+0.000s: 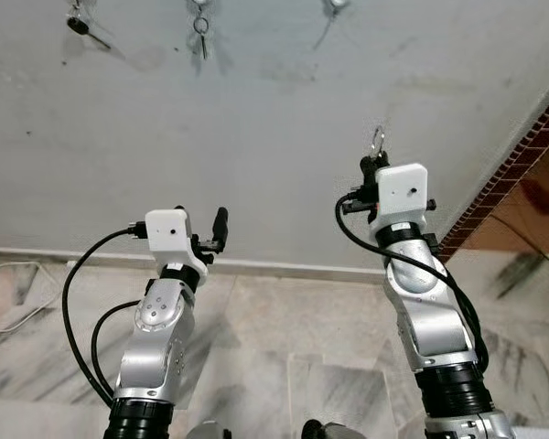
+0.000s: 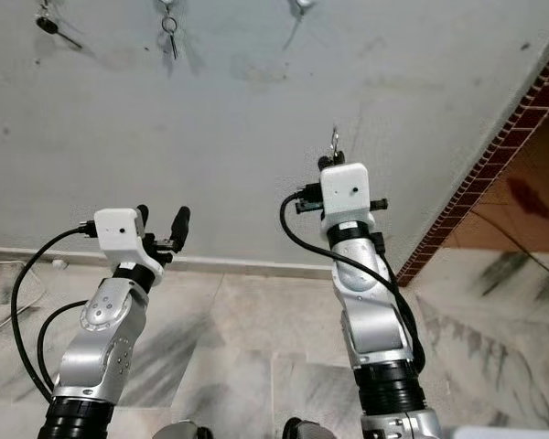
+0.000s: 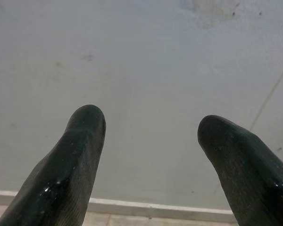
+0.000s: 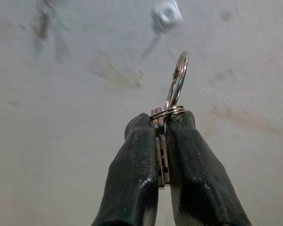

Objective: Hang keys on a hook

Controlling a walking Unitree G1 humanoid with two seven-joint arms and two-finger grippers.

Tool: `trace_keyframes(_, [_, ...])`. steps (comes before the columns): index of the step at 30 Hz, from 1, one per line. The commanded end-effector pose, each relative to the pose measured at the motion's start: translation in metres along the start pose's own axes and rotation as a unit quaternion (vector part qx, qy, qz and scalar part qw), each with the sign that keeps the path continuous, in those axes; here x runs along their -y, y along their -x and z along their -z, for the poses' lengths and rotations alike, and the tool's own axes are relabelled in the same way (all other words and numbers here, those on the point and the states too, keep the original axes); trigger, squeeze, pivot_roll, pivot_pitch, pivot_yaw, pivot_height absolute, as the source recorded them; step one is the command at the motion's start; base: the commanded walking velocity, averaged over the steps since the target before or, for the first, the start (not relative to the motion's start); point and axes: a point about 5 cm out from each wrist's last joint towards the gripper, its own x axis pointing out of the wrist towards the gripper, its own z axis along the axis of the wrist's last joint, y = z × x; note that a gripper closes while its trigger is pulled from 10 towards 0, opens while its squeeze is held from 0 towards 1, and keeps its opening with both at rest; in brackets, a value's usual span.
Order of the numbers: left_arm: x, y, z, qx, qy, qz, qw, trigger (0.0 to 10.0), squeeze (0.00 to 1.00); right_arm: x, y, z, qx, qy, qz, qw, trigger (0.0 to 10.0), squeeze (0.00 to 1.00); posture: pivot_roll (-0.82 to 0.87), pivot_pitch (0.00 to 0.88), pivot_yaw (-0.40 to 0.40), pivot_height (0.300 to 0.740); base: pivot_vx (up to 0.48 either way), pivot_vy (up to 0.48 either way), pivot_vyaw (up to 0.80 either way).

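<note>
My right gripper (image 1: 375,165) is raised toward the grey wall and is shut on a bunch of keys (image 4: 161,155), whose silver ring (image 4: 178,80) sticks up past the fingertips. High on the wall, above the ring, is a bare metal hook (image 4: 166,16), still some way off. Two more hooks hang to its left: the middle one (image 1: 200,27) carries a key, and the left one (image 1: 78,23) a black-headed key. My left gripper (image 1: 215,229) is held lower, on the left. It is open with nothing between its fingers (image 3: 82,136).
A brick-edged opening (image 1: 522,160) runs diagonally at the right. A white skirting (image 1: 284,269) lines the wall's foot above the marble floor (image 1: 284,347). A white cable (image 1: 9,274) lies on the floor at the left.
</note>
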Motion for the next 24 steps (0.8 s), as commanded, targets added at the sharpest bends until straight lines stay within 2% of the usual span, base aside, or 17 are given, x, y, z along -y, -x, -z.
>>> trace_keyframes(1, [-0.003,0.001,-0.007,0.016,-0.003,0.002,1.000,10.0,0.00,-0.001,-0.001,-0.006,0.015,-0.002,-0.003,1.000,10.0,0.00,0.03,0.157,0.022,0.740,0.000,0.000,0.00])
trace_keyframes(8, [-0.004,-0.001,-0.012,0.028,-0.004,0.007,1.000,10.0,0.00,0.002,0.000,-0.010,0.028,-0.001,0.004,1.000,10.0,0.00,0.03,0.155,0.023,0.740,0.000,0.000,0.00])
trace_keyframes(24, [-0.003,-0.002,-0.017,0.037,-0.007,0.015,0.999,10.0,0.00,0.002,-0.002,-0.010,0.033,0.002,0.006,0.999,10.0,0.00,0.04,0.151,0.024,0.740,0.348,0.000,0.00])
